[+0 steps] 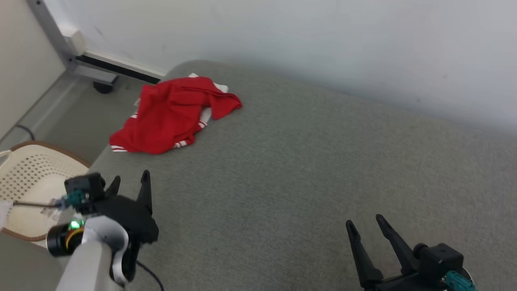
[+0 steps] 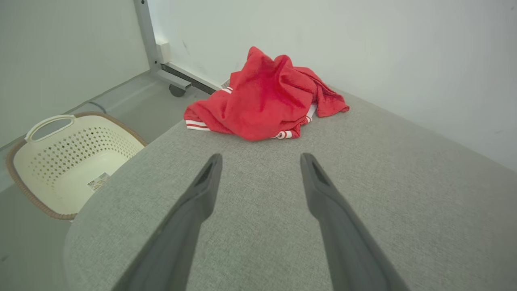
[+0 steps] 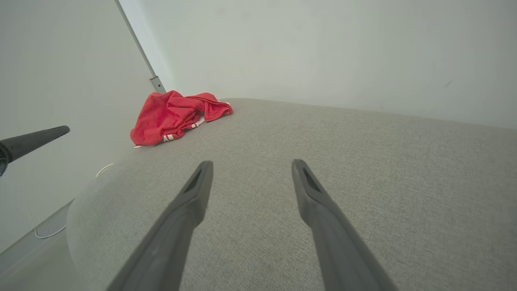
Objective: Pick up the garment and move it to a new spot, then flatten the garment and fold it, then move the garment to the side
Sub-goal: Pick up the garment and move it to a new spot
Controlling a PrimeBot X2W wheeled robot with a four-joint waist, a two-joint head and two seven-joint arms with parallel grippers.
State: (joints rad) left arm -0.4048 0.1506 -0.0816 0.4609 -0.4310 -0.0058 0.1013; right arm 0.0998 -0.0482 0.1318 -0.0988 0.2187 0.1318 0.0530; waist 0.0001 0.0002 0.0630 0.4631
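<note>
Lying crumpled at the far left corner of the grey fabric-covered table (image 1: 303, 182): one red garment (image 1: 169, 117) with white-striped trim. Left end effector (image 1: 131, 176) and right end effector (image 1: 363, 219) both spread open, empty, well apart from it. Cream perforated basket (image 1: 32, 173) on the floor beside the table.

Black left end effector (image 1: 131, 176), white forearm (image 1: 87, 260), teal connector (image 1: 75, 198)

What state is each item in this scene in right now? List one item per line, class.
red garment: crumpled in a heap, unfolded, at the far left corner of the grey surface.
left gripper: open, empty.
right gripper: open, empty.
basket: upright, no clothes inside.
</note>
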